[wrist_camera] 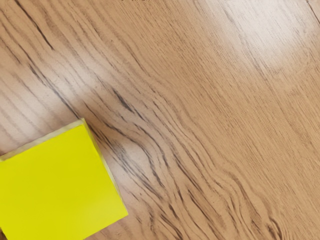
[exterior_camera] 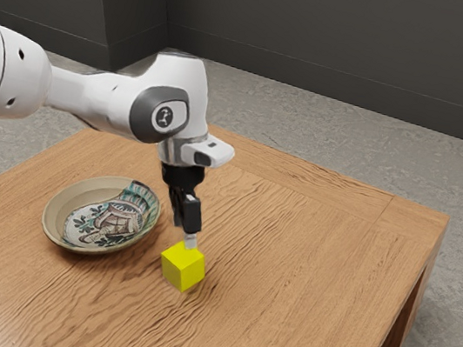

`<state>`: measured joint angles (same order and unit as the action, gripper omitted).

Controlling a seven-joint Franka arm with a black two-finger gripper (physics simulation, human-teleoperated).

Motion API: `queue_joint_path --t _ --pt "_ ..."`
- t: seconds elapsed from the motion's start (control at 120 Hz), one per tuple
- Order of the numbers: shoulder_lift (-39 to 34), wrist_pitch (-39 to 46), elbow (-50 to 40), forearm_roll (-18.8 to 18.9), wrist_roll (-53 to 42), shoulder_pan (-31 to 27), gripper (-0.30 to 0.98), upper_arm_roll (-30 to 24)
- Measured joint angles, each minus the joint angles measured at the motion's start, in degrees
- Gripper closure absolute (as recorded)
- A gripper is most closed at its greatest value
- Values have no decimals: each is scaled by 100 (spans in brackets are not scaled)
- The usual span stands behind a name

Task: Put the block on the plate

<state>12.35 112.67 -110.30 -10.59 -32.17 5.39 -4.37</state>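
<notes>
Exterior view: block [exterior_camera: 182, 267], one, yellow, cube-shaped, no evident long axis; located just beneath the claw [exterior_camera: 189, 238], at or barely above the table [exterior_camera: 287, 270]. Claw: black, pointing down; whether apart, together or clamped, cannot be told. Plate [exterior_camera: 79, 232], one, painted, apart from block, toward the exterior view's left. Coming move likely turns on claw-to-block alignment.

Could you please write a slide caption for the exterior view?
Robot hand at a yellow block, near a patterned plate.
</notes>
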Motion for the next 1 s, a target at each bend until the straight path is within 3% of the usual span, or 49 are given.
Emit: queue_joint_path --t 0.35,1.0 --pt "766 684 18 -375 259 -14 -1 274" --pt "1091 917 38 -680 454 7 0 446"
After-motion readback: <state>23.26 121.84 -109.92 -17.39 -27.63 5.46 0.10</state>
